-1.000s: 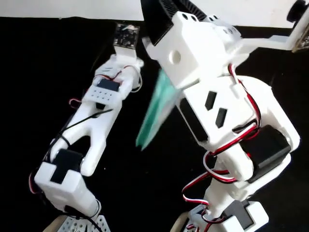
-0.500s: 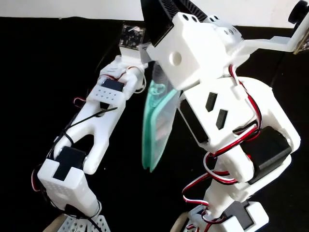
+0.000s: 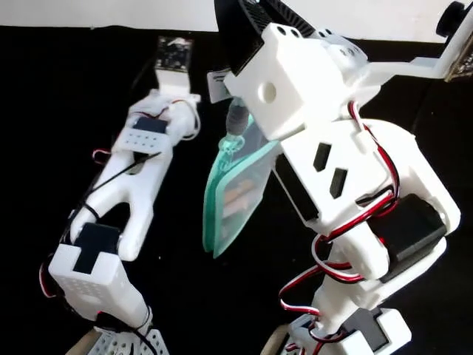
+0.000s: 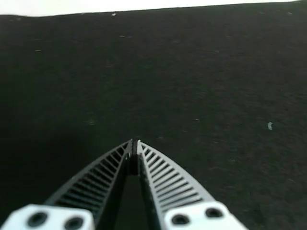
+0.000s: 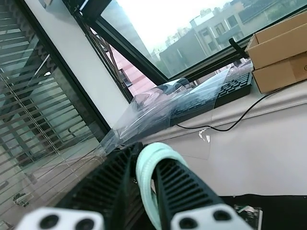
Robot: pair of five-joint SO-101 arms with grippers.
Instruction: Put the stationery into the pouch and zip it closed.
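Right end effector (image 5: 144,154) clamped on the mint-green rim of the pouch (image 5: 147,179), jaws pinched tight on that piping. In the high view the pouch (image 3: 233,194) hangs in the air under the right arm, tilted, well above the black surface (image 3: 44,111) and between the two arms, touching nothing else. Clear wall, teal edge; pale shapes show through the wall, likely stationery already inside, can't tell which items. Small teal loop near the top (image 3: 226,145), maybe the zip pull, not sure; zip open or shut not readable. Left end effector (image 4: 134,143) has jaws together, tips meeting, nothing in them, low over the bare surface and apart from the pouch. Handling, judged: pouch is light, thin soft plastic, floppy and slick, so hung from one edge it will swing and sag and the contents can shift toward the low corner. The clear wall is a poor place to grip, since it would crumple or slip. The piped rim or zip band is stiffer and better. For zipping, pin one end of the rim and pull the tab with the other arm; the thin tab needs a precise pinch.
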